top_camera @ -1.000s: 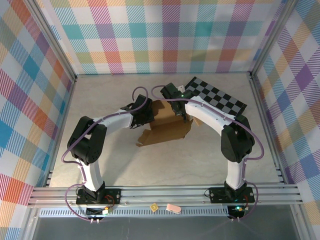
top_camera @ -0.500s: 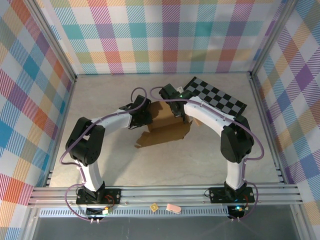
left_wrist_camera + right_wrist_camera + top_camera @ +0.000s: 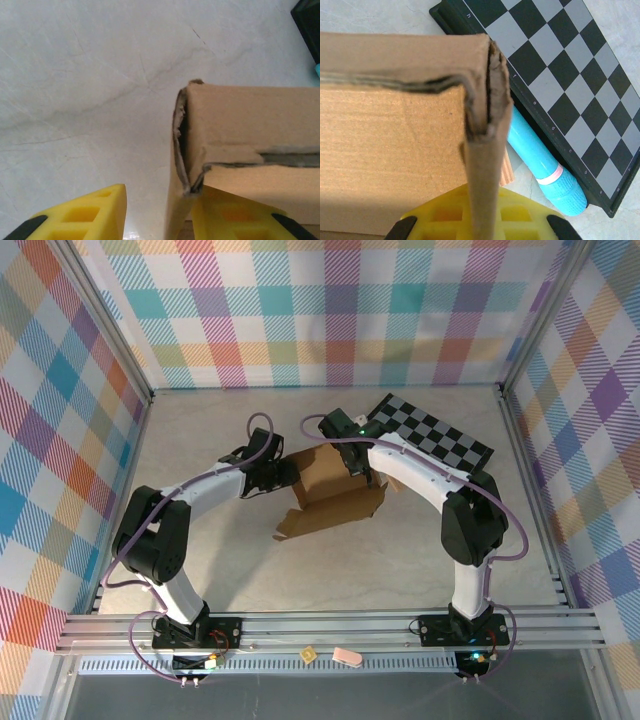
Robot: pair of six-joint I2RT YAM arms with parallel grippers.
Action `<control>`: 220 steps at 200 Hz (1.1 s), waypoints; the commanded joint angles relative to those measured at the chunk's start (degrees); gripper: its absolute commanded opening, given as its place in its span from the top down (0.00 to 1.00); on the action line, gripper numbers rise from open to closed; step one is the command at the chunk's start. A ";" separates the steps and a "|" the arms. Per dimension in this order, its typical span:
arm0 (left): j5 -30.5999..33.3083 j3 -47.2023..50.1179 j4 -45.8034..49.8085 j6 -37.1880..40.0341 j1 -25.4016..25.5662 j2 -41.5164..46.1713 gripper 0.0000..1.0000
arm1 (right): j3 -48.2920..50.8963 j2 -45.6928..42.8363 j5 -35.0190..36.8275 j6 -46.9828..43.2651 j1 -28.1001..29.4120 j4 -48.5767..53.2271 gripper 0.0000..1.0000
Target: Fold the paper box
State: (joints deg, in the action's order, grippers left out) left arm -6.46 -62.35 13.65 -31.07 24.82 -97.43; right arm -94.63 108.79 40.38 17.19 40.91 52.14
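Top view, box: the plain brown die-cut cardboard paper box (image 3: 335, 492) lay mid-table on the pale grey table (image 3: 220, 570). It was partly raised, with a loose flap spread flat toward the near left. Its long axis ran roughly left to right, between the two arms.
Top view, arms: both arms bent inward. The left gripper (image 3: 288, 476) was at the box's left end and the right gripper (image 3: 366, 476) at its right end, so each was about equally near its own end.
Top view, neighbour: the black-and-grey checkered board (image 3: 432, 435) lay just beyond the right gripper.
Left wrist view, box: a raised corner of the paper box (image 3: 250, 115) stood straight ahead, and its end wall ran down between the yellow fingers (image 3: 85, 215).
Left wrist view, tool: the left gripper (image 3: 159, 219) was partly open. The wall sat against one finger, with bare table showing before the other, so nothing was clamped.
Right wrist view, box: an upright wall edge of the paper box (image 3: 390, 150) rose straight out of the tool.
Right wrist view, tool: the right gripper (image 3: 482, 220) appeared pressed together on that wall, its yellow fingers (image 3: 440, 215) close on either side.
Right wrist view, beside: a cyan tube (image 3: 545, 170) lay along the checkered board (image 3: 555, 80).
Judgement: the coming move likely hinged on the left fingers pinching their wall.
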 commanded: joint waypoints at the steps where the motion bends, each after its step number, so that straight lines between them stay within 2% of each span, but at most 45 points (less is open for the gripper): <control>1: -2.22 0.43 -2.58 0.75 -0.30 -1.10 0.67 | -1.44 0.02 -0.13 0.77 0.39 1.12 1.00; 66: -0.96 -1.74 -3.86 0.40 0.39 -5.18 0.78 | -1.59 0.10 -0.13 0.82 0.38 0.95 1.00; 113: 4.59 -3.42 -0.55 0.72 1.98 -6.57 1.00 | -1.79 0.28 -0.13 0.74 0.33 0.77 1.00; 133: 9.94 -5.10 5.53 -0.12 3.82 -7.43 1.00 | -1.79 0.39 -0.13 1.14 0.39 1.03 1.00; 156: 14.34 -4.70 8.25 -2.24 5.05 -8.08 1.00 | -1.96 0.45 -0.17 1.35 0.40 1.09 1.00; 181: 15.46 -5.94 10.82 -2.70 5.42 -10.27 1.00 | -2.22 0.71 -0.13 1.24 0.34 1.04 1.00; 220: 13.48 -5.71 8.04 -2.73 5.42 -9.02 1.00 | -2.40 0.94 -0.13 1.18 0.36 1.08 1.00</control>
State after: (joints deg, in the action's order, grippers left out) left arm 4.21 -69.06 17.28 -33.45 29.85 -104.51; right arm -95.18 108.99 40.01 17.37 40.91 52.36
